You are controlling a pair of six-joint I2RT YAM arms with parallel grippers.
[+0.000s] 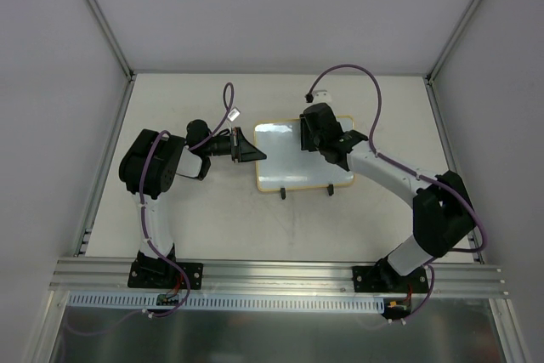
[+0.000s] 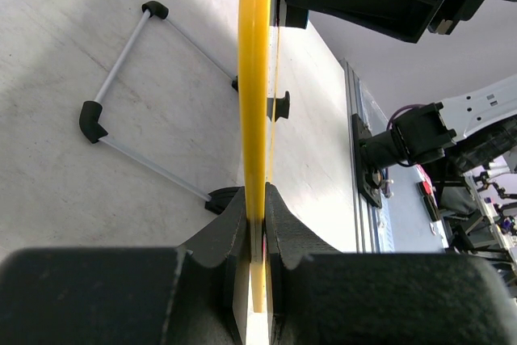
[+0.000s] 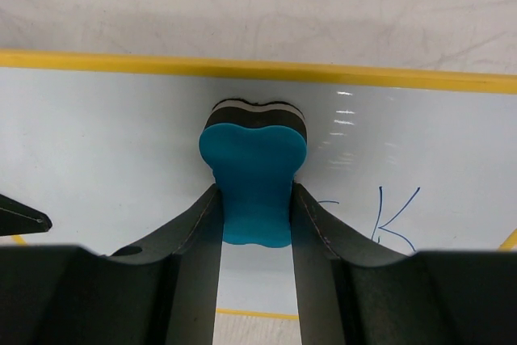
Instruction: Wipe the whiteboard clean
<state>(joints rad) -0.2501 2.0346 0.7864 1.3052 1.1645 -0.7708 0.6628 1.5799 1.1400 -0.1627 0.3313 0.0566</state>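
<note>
The whiteboard (image 1: 289,159), glossy white with a yellow frame and two black feet, lies mid-table. My left gripper (image 1: 252,155) is shut on its left edge; the left wrist view shows the yellow frame (image 2: 254,78) edge-on between the jaws. My right gripper (image 1: 316,132) is over the board's far right part, shut on the blue eraser (image 3: 254,175), whose far end presses on the white surface near the far frame rail (image 3: 258,69). Blue handwriting (image 3: 392,220) sits just right of the eraser.
The board's wire stand with black corner pieces (image 2: 121,86) shows under the board in the left wrist view. A small white connector on a purple cable (image 1: 316,91) is part of my right arm. The aluminium base rail (image 1: 280,274) runs along the near edge.
</note>
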